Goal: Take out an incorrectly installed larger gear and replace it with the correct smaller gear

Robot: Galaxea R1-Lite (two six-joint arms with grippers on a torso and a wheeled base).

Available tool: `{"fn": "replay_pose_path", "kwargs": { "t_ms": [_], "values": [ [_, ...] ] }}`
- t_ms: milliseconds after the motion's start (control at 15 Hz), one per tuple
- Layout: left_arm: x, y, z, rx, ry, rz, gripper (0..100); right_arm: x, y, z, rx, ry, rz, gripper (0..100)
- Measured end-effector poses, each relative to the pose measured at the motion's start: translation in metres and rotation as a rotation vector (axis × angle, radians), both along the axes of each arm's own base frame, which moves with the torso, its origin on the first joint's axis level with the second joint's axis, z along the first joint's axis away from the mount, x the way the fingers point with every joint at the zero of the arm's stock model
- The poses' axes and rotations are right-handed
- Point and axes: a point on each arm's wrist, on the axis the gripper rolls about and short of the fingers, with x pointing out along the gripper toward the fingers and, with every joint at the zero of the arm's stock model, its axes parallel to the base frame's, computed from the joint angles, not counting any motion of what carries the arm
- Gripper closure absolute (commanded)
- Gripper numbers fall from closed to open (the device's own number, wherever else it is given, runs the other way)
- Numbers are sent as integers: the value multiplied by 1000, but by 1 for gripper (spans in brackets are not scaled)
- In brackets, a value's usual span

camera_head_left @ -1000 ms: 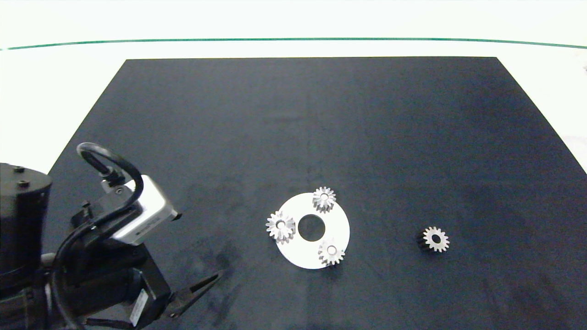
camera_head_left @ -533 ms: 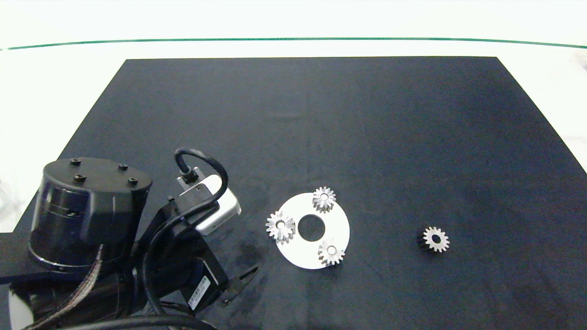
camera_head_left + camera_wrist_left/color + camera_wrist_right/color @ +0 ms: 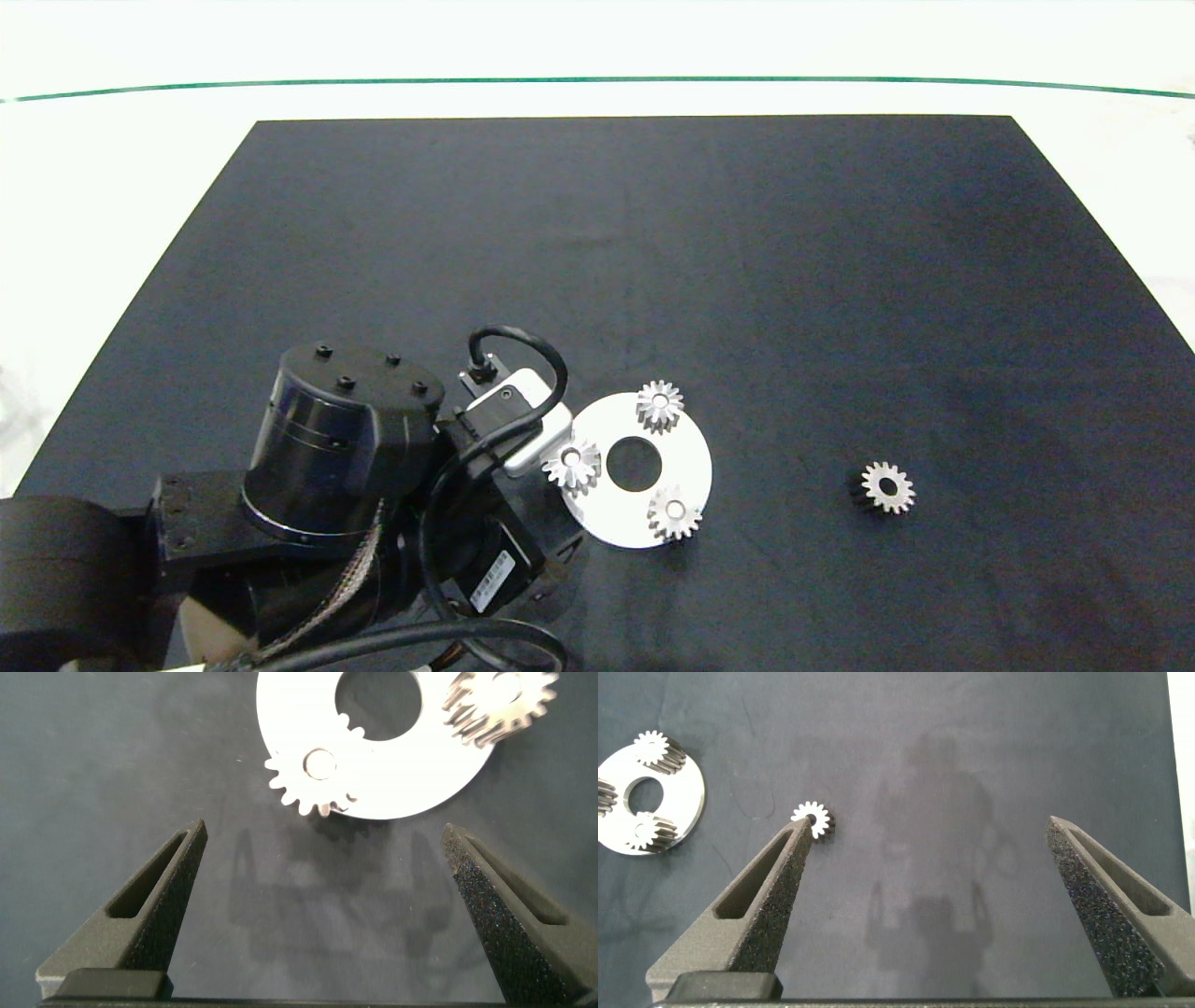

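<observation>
Head view, near edge: left arm low over the dark surface, its pincer spread wide, just short of the silvery disc carrying three gears. Right pincer likewise spread, high above. Rightward, well apart from the disc, the lone gear lies flat on the surface.

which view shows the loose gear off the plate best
The head view: the loose gear lies unobstructed on the black mat, teeth and centre hole clear. The right wrist view shows it small, beside an end effector finger. The left wrist view misses it.
</observation>
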Motion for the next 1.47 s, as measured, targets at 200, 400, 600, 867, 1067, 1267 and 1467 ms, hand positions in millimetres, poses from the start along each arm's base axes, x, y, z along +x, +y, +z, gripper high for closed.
{"fn": "replay_pose_path", "kwargs": {
  "t_ms": [200, 400, 600, 867, 1067, 1267, 1467],
  "values": [
    [8, -9, -3, 9, 8, -1, 0, 0, 0, 0, 0, -1, 1, 0],
    [16, -17, -5, 9, 12, 3, 0, -1, 0, 0, 0, -2, 2, 0],
    [23, -23, -7, 16, 15, 13, 0, -1, 0, 0, 0, -3, 2, 0],
    [30, -29, -12, 25, 22, 17, 0, -2, 0, 0, 1, -5, 2, 0],
    [33, -32, -13, 27, 25, 19, 1, -2, 0, 0, 1, -6, 2, 0],
    [35, -33, -13, 28, 26, 23, 7, -2, 0, 0, 1, -7, 2, 0],
    [36, -34, -11, 26, 24, 23, 13, -2, 0, 0, 1, -7, 2, 0]
  ]
}}
